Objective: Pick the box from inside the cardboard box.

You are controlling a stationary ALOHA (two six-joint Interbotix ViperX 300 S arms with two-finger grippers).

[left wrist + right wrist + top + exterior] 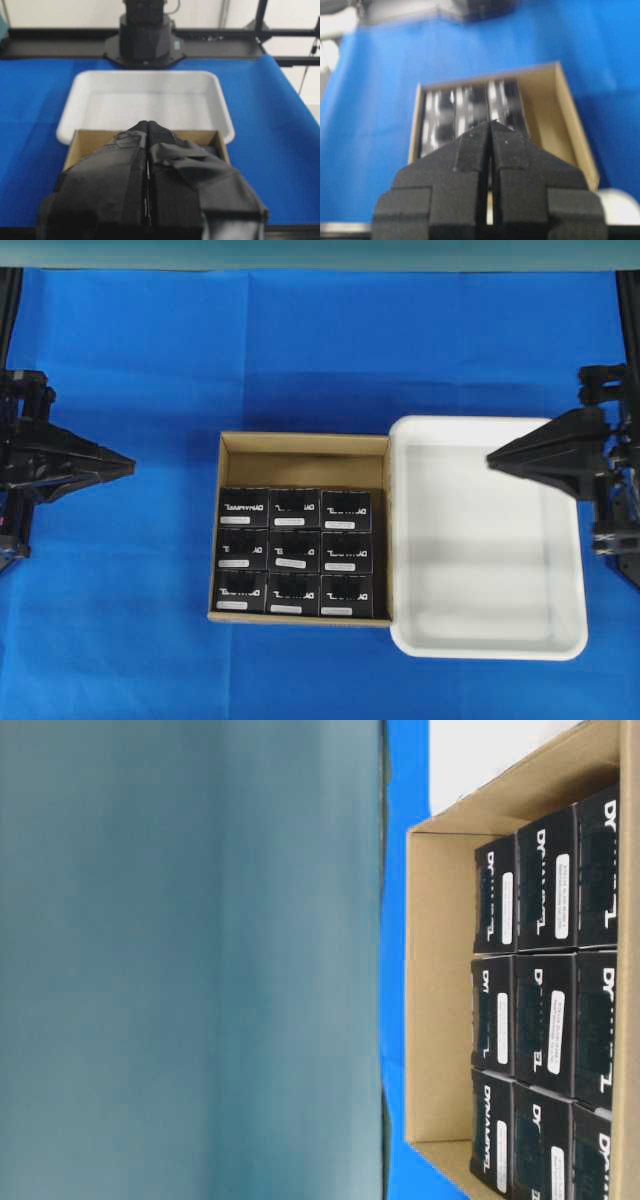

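The brown cardboard box (pixel 300 443) lies at the middle of the blue cloth, with several small black boxes (pixel 294 551) packed in rows against its near side. The table-level view shows the same black boxes (pixel 545 890) up close, white labels on top, inside the cardboard box (pixel 438 990). My left gripper (pixel 128 462) hovers at the far left, shut and holding nothing, tips pointing at the carton. My right gripper (pixel 492 460) hangs over the white tray's far corner, also shut and holding nothing. In the wrist views the left gripper (pixel 148 123) and right gripper (pixel 491 123) both show tips pressed together.
A white plastic tray (pixel 570 640) with nothing in it sits right of the cardboard box, touching its side. The far strip inside the cardboard box (pixel 305 470) holds no boxes. Blue cloth (pixel 120 620) covers the table all round.
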